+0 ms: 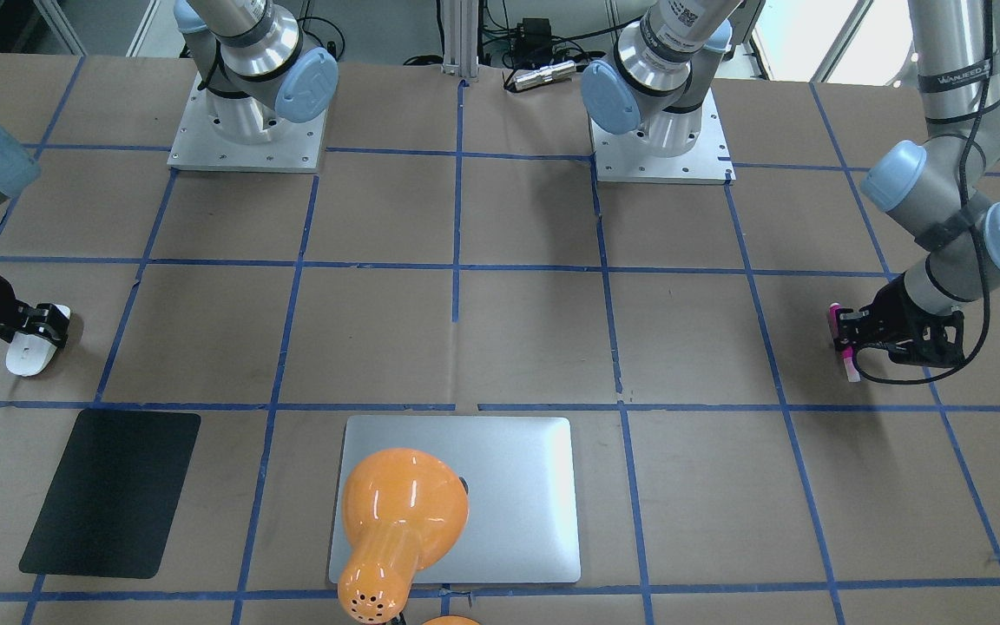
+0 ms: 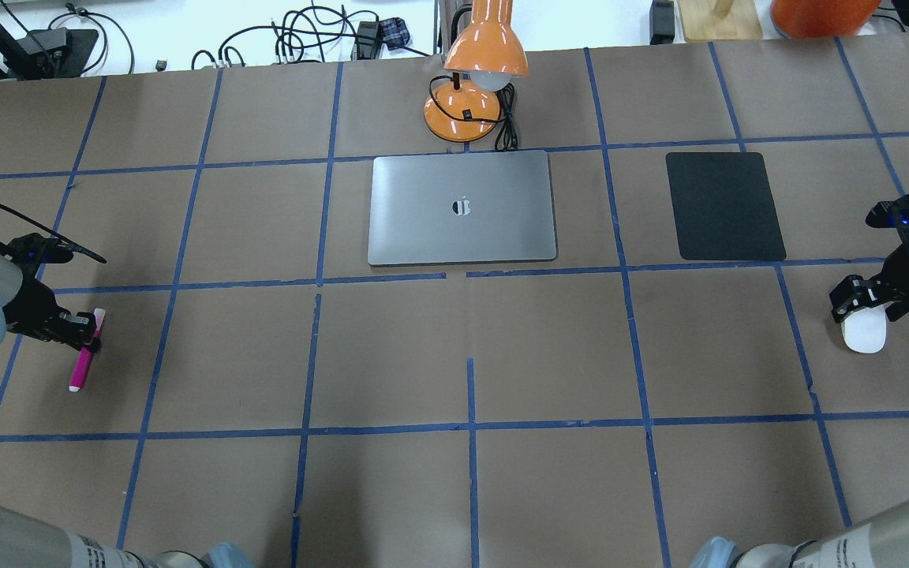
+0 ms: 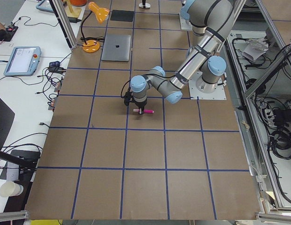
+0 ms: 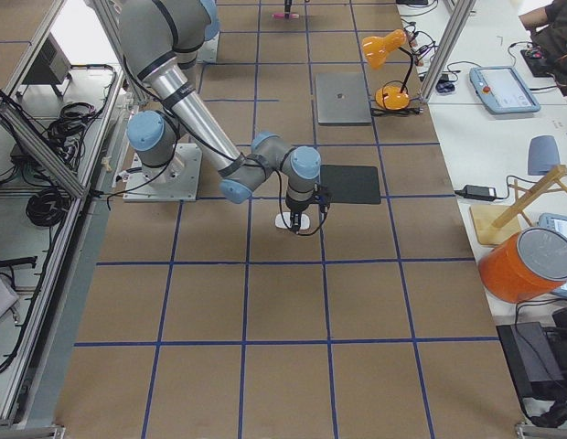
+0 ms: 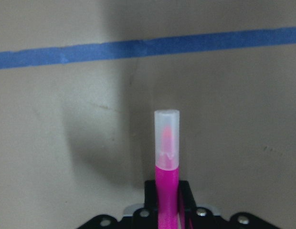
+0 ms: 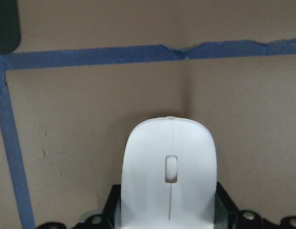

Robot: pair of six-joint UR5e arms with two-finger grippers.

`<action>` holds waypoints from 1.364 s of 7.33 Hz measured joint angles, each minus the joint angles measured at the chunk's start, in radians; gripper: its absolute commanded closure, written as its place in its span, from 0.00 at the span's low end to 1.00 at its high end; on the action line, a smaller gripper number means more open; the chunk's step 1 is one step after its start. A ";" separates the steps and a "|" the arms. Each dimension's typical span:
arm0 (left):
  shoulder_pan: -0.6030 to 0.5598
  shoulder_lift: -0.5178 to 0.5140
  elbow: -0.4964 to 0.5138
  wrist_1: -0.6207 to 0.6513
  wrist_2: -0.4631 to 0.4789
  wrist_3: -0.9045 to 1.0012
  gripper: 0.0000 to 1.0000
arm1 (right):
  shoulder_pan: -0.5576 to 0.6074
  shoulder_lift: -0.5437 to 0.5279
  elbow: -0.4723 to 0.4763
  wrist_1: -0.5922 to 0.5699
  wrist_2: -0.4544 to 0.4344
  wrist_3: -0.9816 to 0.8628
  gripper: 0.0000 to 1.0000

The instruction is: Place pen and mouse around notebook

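Both pen [image 2: 82,367] and mouse [image 2: 865,335] sit between my jaws at opposite worktop [image 2: 470,489] edges.
My left gripper [image 2: 90,331] clamps the pen near the left edge; my right gripper [image 2: 866,308] squeezes the mouse's rear by the right edge.

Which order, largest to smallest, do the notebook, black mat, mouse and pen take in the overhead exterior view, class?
1. notebook
2. black mat
3. mouse, partly hidden
4. pen
The pen looks longer than the mouse but far slimmer, so the last two are close.
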 measured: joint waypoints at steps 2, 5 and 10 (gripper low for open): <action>-0.033 0.043 0.042 -0.116 -0.018 -0.194 1.00 | 0.017 -0.008 -0.076 0.049 0.003 0.035 0.77; -0.272 0.085 0.210 -0.334 -0.063 -0.896 1.00 | 0.205 0.013 -0.310 0.261 0.010 0.221 0.76; -0.730 0.084 0.292 -0.376 -0.162 -1.876 1.00 | 0.398 0.242 -0.527 0.270 0.013 0.378 0.72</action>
